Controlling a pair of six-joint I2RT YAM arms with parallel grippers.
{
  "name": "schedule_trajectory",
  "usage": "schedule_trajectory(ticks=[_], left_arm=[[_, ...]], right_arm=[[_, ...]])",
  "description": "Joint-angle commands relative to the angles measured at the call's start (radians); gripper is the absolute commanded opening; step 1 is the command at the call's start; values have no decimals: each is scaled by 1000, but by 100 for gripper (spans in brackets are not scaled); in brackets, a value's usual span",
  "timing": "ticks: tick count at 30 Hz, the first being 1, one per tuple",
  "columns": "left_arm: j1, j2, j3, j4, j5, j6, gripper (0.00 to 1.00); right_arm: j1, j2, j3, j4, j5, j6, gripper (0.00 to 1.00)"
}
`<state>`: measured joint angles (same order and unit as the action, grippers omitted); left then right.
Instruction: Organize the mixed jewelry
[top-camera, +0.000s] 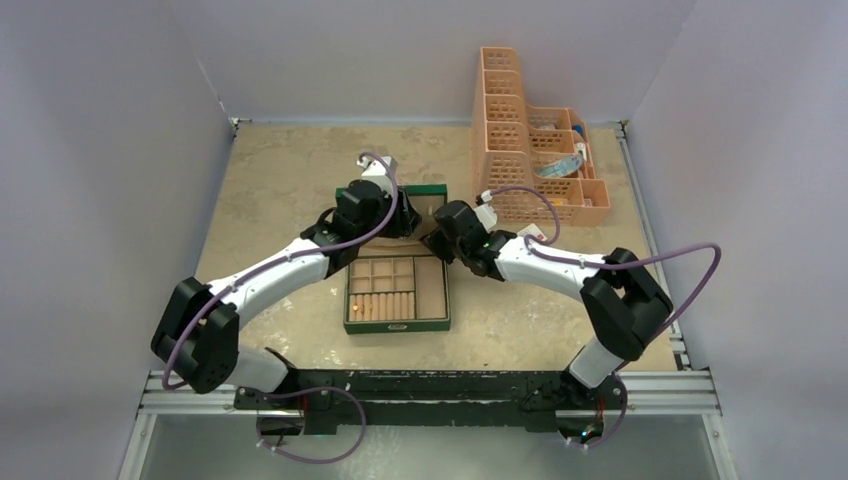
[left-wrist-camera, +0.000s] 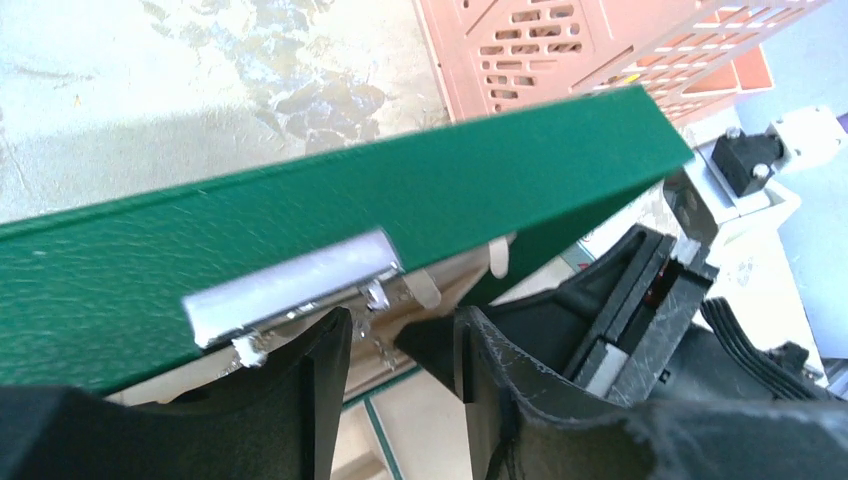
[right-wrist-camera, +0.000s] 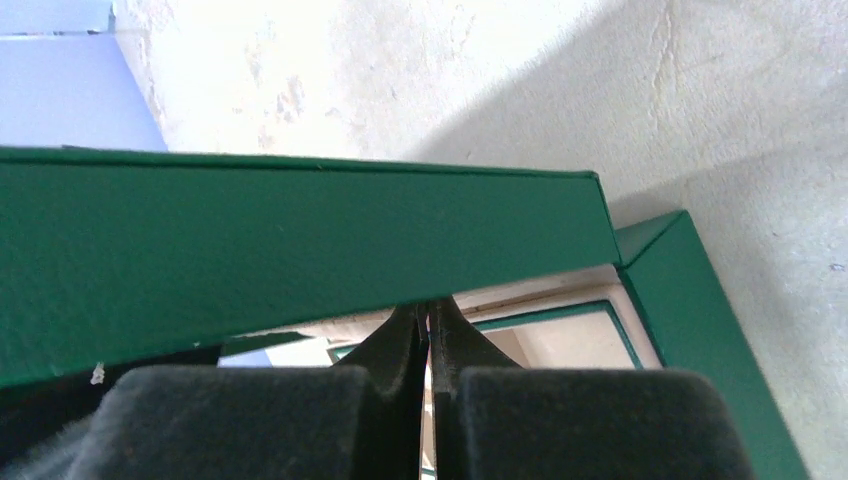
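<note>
Left end effector (left-wrist-camera: 400, 322) parted, right end effector (right-wrist-camera: 428, 318) pressed together, I risk knocking the raised green box lid (left-wrist-camera: 400, 190) shut.

A thin silvery chain (left-wrist-camera: 378, 345) dangles just under the green lid (left-wrist-camera: 400, 190).

The box lid (left-wrist-camera: 420, 190) is covered in matt, grained green material; a shiny metal clasp (left-wrist-camera: 290, 285) is fixed to it.

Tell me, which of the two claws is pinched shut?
The right gripper: its fingertips meet, close by the green lid. The left gripper shows a clear gap between its fingers.
</note>
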<state>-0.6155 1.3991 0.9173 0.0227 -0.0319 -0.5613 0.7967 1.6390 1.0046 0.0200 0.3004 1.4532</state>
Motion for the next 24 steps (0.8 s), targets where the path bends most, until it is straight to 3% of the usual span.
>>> schedule_trajectory(ticks=[1, 9, 13, 19, 24], left_arm=[[6, 26, -4, 108, -49, 3, 40], [6, 68, -3, 100, -57, -6, 29], [5, 73, -4, 96, -58, -5, 28], [6, 65, 0, 94, -51, -6, 28], [5, 60, 0, 88, -48, -6, 28]], right_arm=[[6, -79, -25, 64, -38, -33, 0], [6, -121, -50, 142, -84, -77, 0], [5, -177, -102, 268, -95, -117, 0], [-1, -177, -88, 227, -63, -117, 0], [-2, -195, -121, 294, -75, -128, 0]])
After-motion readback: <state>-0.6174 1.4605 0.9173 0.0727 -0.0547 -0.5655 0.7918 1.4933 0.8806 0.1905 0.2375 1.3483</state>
